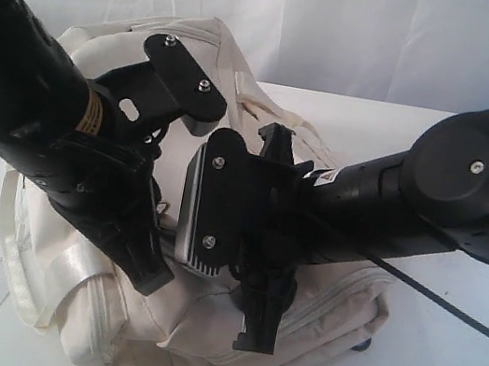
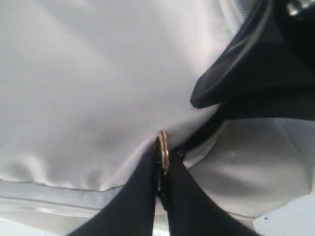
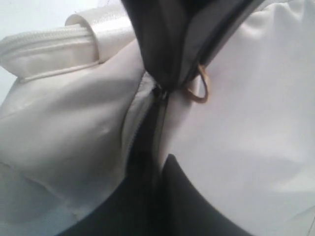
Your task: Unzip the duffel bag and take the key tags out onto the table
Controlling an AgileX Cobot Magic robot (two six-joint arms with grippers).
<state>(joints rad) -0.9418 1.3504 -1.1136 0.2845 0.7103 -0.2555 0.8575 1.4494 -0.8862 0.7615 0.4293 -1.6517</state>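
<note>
Over the duffel bag (image 1: 328, 297), left tool (image 2: 160, 172) tilts down, seemingly pinching ring (image 2: 163, 147).

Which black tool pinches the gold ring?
The left tool: its tips are shut on the gold metal ring of the cream fabric duffel bag. The right tool grips the fabric beside it.

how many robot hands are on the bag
2: the left hand pinches a gold ring on the duffel bag; the right hand grips the fabric beside it.
</note>
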